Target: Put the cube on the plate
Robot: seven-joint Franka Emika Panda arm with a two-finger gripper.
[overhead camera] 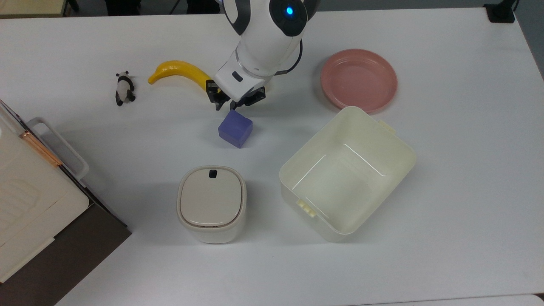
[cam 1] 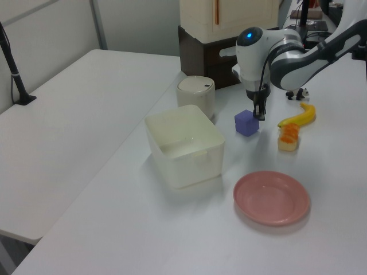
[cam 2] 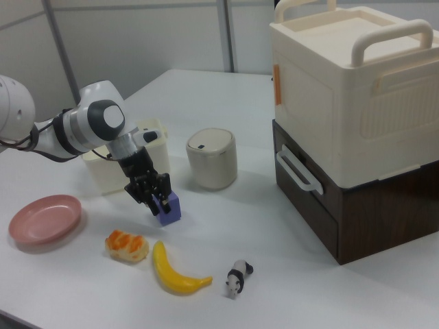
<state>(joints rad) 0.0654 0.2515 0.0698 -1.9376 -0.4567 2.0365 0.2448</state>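
Note:
The blue-purple cube (overhead camera: 235,128) rests on the white table, near the middle of the top view. My gripper (overhead camera: 234,102) hangs open just behind it, fingertips close to the cube's far top edge, nothing between them. In the left view the gripper (cam 1: 260,110) stands at the right of the cube (cam 1: 246,123). In the right view the cube (cam 2: 171,209) sits just behind the gripper (cam 2: 152,199). The pink plate (overhead camera: 359,78) lies bare at the top view's upper right, also low in the left view (cam 1: 271,197) and at the right view's left edge (cam 2: 44,218).
A cream tub (overhead camera: 408,157) stands in front of the plate. A lidded bin (overhead camera: 211,203) stands in front of the cube. A banana (overhead camera: 182,70), a toy panda (overhead camera: 123,88) and a bread piece (cam 1: 288,137) lie nearby. A drawer unit (cam 2: 343,103) stands at the table's edge.

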